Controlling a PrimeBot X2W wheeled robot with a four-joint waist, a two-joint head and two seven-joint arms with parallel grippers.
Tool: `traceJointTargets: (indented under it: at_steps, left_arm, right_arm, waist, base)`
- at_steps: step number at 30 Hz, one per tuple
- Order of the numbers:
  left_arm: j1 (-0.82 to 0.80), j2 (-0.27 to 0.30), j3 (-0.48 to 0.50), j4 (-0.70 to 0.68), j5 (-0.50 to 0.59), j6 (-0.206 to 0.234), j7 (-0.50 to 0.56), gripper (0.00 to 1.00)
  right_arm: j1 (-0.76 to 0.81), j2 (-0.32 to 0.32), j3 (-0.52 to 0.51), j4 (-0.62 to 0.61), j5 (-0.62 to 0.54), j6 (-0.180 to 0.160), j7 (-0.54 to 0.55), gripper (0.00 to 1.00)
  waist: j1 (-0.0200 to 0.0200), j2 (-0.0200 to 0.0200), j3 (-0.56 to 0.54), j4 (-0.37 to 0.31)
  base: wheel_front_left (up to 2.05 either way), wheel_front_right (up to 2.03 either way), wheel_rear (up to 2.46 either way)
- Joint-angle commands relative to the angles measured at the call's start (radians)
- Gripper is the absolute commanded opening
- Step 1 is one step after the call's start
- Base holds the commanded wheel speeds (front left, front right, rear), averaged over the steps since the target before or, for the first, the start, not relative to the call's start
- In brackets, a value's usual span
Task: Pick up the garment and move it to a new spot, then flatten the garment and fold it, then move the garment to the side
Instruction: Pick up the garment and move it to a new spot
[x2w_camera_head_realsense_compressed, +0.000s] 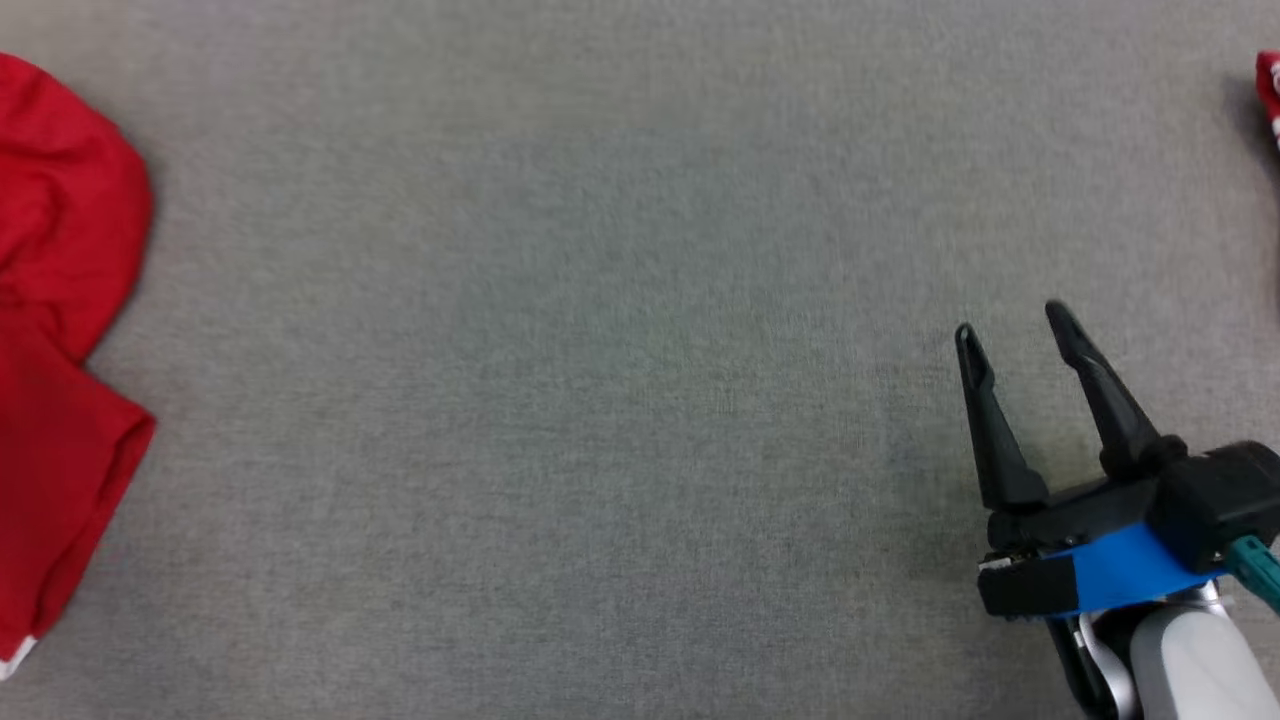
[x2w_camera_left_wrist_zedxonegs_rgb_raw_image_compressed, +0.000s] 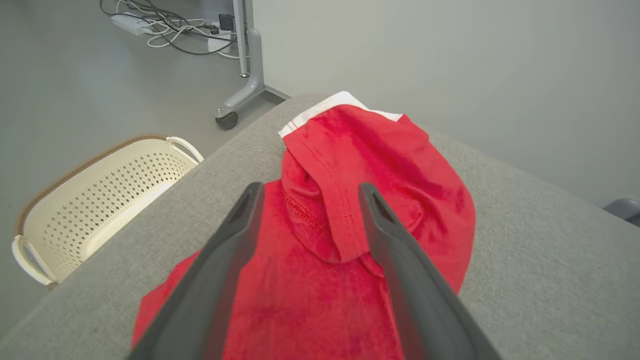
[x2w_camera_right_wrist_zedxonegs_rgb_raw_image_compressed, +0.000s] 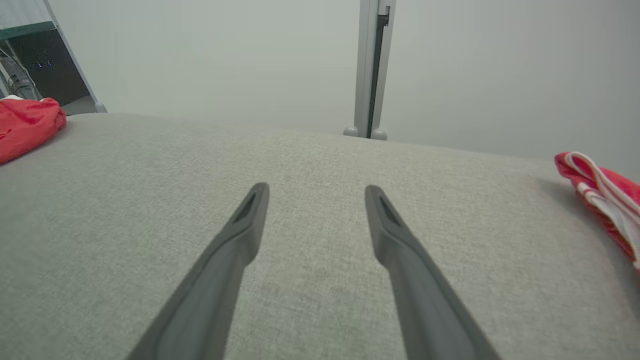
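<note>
Left gripper (x2w_camera_left_wrist_zedxonegs_rgb_raw_image_compressed: 310, 189): fingers spread wide, nothing between them; hangs low over the red garment (x2w_camera_left_wrist_zedxonegs_rgb_raw_image_compressed: 380, 165), aimed along its length toward the doubled-over hem, a stance that suits either a grab or a release. Contact with the cloth cannot be told. Right gripper (x2w_camera_head_realsense_compressed: 1012, 322): likewise parted and empty, poised above bare grey table (x2w_camera_head_realsense_compressed: 600, 350) at the lower right of the head view, well apart from any cloth, probably held clear so that the left side can work alone. Red garment: lies at the table's left edge, rumpled, one part lapped over another, white trim at the far end; neither flat nor squarely folded, so flattening and folding judged not done, or done only loosely. Red-and-white striped cloth (x2w_camera_right_wrist_zedxonegs_rgb_raw_image_compressed: 600, 185): heaped at the table's far right edge, well apart from both grippers; likely a separate piece, set aside. Cream basket (x2w_camera_left_wrist_zedxonegs_rgb_raw_image_compressed: 100, 200): perforated, on the floor just beside the table's left edge, near the garment, perhaps a store for clothes. Wheeled stand leg (x2w_camera_left_wrist_zedxonegs_rgb_raw_image_compressed: 245, 95) and cables (x2w_camera_left_wrist_zedxonegs_rgb_raw_image_compressed: 165, 30): on the floor beyond, out of reach.
</note>
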Motion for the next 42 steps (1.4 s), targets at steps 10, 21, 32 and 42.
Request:
traceJointTargets:
  at_steps: [10, 21, 32, 42]
  left_arm:
    - [-0.112, -0.037, 0.047, 0.185, -0.152, 0.038, 0.237, 1.00]
    - [-0.091, -0.037, 0.042, 0.201, -0.189, 0.000, 0.288, 0.00]
    - [-0.128, 0.059, 0.023, 0.015, -0.153, -0.063, 0.267, 0.00]
    - [-0.229, 0.063, -0.093, -0.216, -0.122, -0.122, 0.333, 0.00]
  right_arm:
    - [-0.025, -0.037, -0.011, -0.122, -0.012, 0.000, 0.032, 1.00]
    - [-0.019, -0.013, -0.011, -0.082, 0.000, 0.000, 0.006, 1.00]
    - [0.001, 0.024, 0.006, 0.034, 0.042, 0.000, -0.047, 1.00]
    - [0.040, 0.049, 0.008, 0.113, 0.071, 0.000, -0.087, 1.00]
  waist:
    - [-0.0002, -0.0004, 0.157, -0.025]
    - [-0.0002, -0.0004, 0.095, -0.038]
    - [-0.0002, -0.0004, -0.111, -0.036]
    - [-0.0002, -0.0004, -0.285, -0.083]
  base:
    - [0.00, 0.00, 0.00]
    - [0.00, 0.00, 0.00]
    - [0.00, 0.00, 0.00]
    - [0.00, 0.00, 0.00]
